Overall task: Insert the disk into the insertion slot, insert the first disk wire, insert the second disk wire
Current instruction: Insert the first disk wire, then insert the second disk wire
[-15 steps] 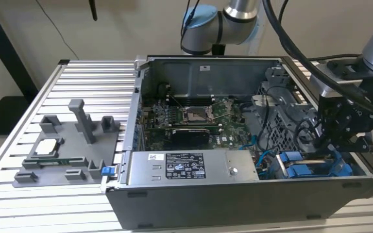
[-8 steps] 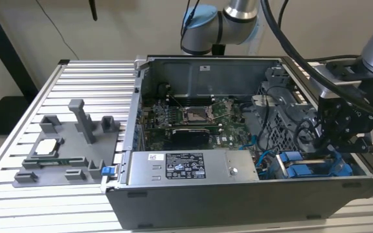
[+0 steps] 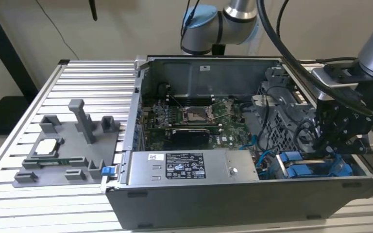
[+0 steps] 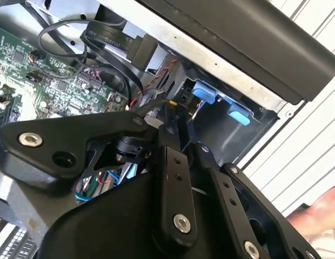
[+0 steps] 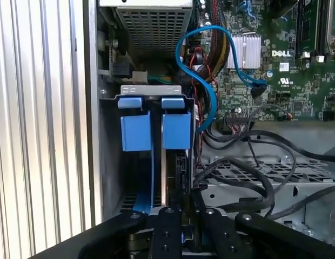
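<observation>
Surface: ribbed metal table (image 3: 63, 77) under an open computer case (image 3: 238, 204), with the insertion slot (image 5: 109, 162) in the case's corner at the exterior view's right.
Gripper (image 5: 182, 208): lowered into the case directly over the insertion slot, narrow, black fingers (image 5: 167, 232) closed on a disk wire's plug at the near edge of the disk (image 5: 175, 162).
Disk: edge-on and upright inside the insertion slot, blue carrier frame at its far end, on the slot's side nearer the motherboard (image 5: 297, 81).
Second blue rail (image 5: 136, 132): in the same insertion slot, beside the disk but apart from it, by the slot's outer wall.
Blue cable (image 5: 208, 91): looping from just beside the insertion slot across to the motherboard.
Black cables (image 5: 254, 178): draped over a perforated cage beside the insertion slot.
Power-supply box (image 3: 193, 167): silver, labelled, next to the insertion slot along the case's near wall.
Grey fixture (image 3: 70, 150): on the table outside the case, well apart from the insertion slot.
</observation>
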Robot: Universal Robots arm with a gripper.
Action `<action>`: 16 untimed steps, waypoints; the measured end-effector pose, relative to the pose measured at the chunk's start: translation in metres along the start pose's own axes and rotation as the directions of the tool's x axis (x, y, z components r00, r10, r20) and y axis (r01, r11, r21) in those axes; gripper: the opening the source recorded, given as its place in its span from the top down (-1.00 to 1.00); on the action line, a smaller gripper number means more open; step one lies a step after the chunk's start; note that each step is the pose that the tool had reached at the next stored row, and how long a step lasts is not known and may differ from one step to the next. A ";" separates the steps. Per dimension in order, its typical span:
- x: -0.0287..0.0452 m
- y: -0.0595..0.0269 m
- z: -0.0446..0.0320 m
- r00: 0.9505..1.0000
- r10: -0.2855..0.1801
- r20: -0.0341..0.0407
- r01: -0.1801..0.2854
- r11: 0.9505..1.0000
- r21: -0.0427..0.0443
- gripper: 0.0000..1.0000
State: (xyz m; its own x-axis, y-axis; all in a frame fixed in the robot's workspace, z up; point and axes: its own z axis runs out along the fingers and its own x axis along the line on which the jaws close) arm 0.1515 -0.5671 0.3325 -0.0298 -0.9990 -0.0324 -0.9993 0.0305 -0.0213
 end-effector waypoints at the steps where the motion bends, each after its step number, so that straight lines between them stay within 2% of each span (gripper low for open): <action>1: -0.0002 0.0001 0.0010 1.000 0.000 0.002 0.000 1.000 0.000 1.00; 2: -0.0001 0.0001 0.0012 1.000 0.000 0.002 0.000 1.000 0.000 -1.00; 5: -0.0002 0.0000 -0.0030 1.000 0.000 0.003 0.000 1.000 0.000 -1.00; 16: -0.0013 -0.0007 -0.0337 1.000 0.002 0.002 -0.002 1.000 0.000 -1.00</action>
State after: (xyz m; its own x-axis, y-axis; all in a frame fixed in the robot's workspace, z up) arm 0.1515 -0.5669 0.3662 -0.0313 -0.9989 -0.0339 -0.9993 0.0320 -0.0211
